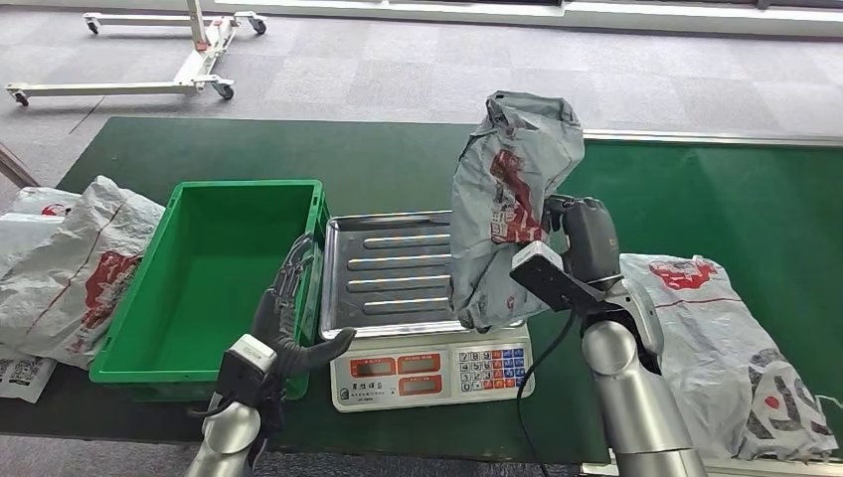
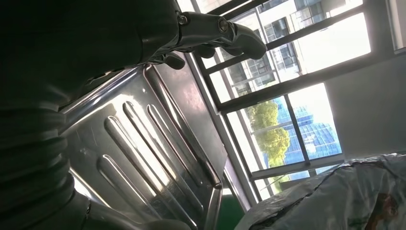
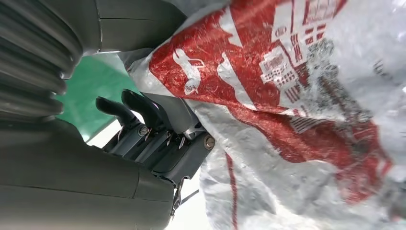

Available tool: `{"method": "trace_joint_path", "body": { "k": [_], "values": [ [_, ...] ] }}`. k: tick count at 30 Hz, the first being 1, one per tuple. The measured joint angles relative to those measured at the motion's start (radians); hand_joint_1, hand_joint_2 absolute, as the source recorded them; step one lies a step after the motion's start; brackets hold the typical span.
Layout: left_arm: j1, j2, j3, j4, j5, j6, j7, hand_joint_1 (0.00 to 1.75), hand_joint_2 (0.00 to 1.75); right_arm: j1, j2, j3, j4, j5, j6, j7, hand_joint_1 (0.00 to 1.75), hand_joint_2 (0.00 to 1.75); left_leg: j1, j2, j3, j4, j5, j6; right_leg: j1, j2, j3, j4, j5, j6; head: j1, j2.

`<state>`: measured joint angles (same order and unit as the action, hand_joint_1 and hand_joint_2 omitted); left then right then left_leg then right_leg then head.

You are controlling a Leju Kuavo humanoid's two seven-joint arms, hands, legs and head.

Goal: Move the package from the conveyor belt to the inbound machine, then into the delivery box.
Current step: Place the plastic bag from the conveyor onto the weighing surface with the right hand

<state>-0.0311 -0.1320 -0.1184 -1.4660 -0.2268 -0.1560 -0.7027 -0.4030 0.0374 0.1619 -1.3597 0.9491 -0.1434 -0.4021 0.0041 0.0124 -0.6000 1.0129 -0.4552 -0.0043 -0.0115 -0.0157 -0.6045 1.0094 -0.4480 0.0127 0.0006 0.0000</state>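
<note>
Nearest you, your left hand (image 1: 288, 328) hangs with fingers spread and nothing in it, at the front right corner of the green crate (image 1: 214, 273). Just right of that sits the weighing scale (image 1: 427, 373) with its ribbed steel tray (image 1: 388, 268). Your right hand (image 1: 582, 243) grips the grey package (image 1: 507, 199), held upright, its lower end over the tray's right edge.
</note>
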Motion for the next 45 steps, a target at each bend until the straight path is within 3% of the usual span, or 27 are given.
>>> {"method": "trace_joint_path", "body": {
  "k": [9,10,13,14,35,41,45],
  "values": [
    [-0.002,0.000,0.000,0.001,0.006,0.009,0.000,0.00,1.75,0.010,0.001,0.153,-0.039,-0.009,0.028,-0.012,1.75,1.75,0.000,0.000,0.000,0.000,0.000,0.000,0.000,0.000,0.000,0.000,0.000,0.000,0.000,0.000],
    [-0.002,0.000,0.000,0.001,0.006,0.009,0.000,0.00,1.75,0.010,0.001,0.163,-0.041,-0.009,0.028,-0.010,1.51,1.75,0.000,0.000,0.000,0.000,0.000,0.000,0.000,0.000,0.000,0.000,0.000,0.000,0.000,0.000],
    [0.000,0.000,0.000,-0.002,0.006,0.009,0.000,0.00,1.75,0.012,0.001,0.187,-0.047,-0.010,0.028,0.004,0.20,1.75,0.000,0.000,0.000,0.000,0.000,0.000,0.000,0.000,0.000,0.000,0.000,0.000,0.000,0.000],
    [0.001,0.000,0.000,-0.003,0.006,0.009,0.000,0.00,1.75,0.012,0.001,0.193,-0.047,-0.010,0.028,0.010,0.00,1.75,0.000,0.000,0.000,0.000,0.000,0.000,0.000,0.000,0.000,0.000,0.000,0.000,0.000,0.000],
    [0.028,0.005,0.000,-0.032,0.009,0.004,0.000,0.00,1.75,0.023,0.002,0.212,-0.052,-0.034,0.003,0.061,0.00,1.75,0.000,0.000,0.000,0.000,0.000,0.000,0.000,0.000,0.000,0.000,0.000,0.000,0.000,0.000],
    [0.028,0.007,0.000,-0.032,0.009,0.003,0.000,0.00,1.75,0.031,0.001,0.205,-0.052,-0.195,0.118,0.065,0.00,1.75,0.000,0.000,0.000,0.000,0.000,0.000,0.000,0.000,0.000,0.000,0.000,0.000,0.000,0.000],
    [0.029,0.007,0.000,-0.031,0.008,0.006,0.000,0.00,1.75,0.032,0.005,0.167,-0.038,-0.477,0.326,0.107,0.00,1.75,0.000,0.000,0.000,0.000,0.000,0.000,0.000,0.000,0.000,0.000,0.000,0.000,0.000,0.000]
  ]
}}
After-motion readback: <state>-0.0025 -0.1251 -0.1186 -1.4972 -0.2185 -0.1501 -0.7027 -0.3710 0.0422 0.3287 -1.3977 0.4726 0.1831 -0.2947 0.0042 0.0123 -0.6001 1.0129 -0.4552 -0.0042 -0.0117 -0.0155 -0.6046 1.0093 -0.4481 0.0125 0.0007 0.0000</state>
